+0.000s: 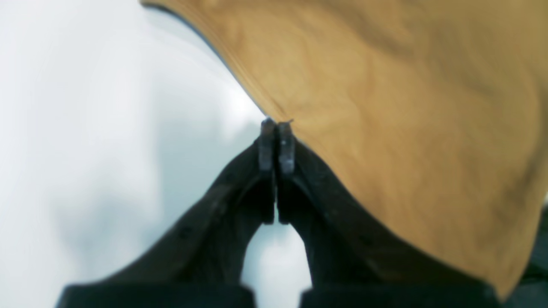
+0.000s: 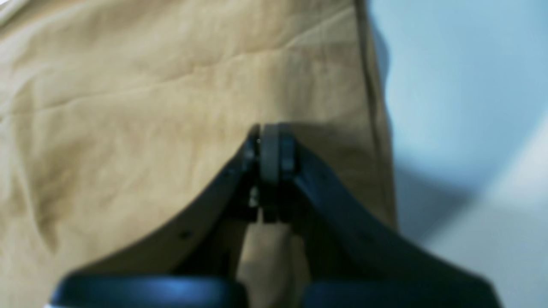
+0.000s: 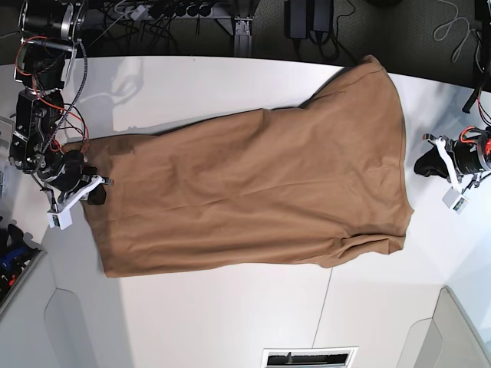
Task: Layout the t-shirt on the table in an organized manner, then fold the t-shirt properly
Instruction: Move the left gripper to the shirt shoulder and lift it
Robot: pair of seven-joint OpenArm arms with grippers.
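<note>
Big plain tan-brown cotton t-shirt [image 3: 253, 192] spread flat on the smooth white panelled table [image 3: 192, 314], long axis 9-to-3 in the base view. Right gripper [image 2: 269, 147] pinched shut, over the 9 o'clock edge; cloth between pads not discernible. Left gripper [image 1: 276, 143] closed on nothing, just off the 3 o'clock edge. Right nearer.

Both arms are black with white plastic brackets near the wrists; the right arm [image 3: 42, 115] carries loose red and black cables. The left gripper [image 1: 276, 143] and right gripper [image 2: 269, 149] have curved matte black fingers [image 1: 342, 205] tipped with grey pads.
</note>
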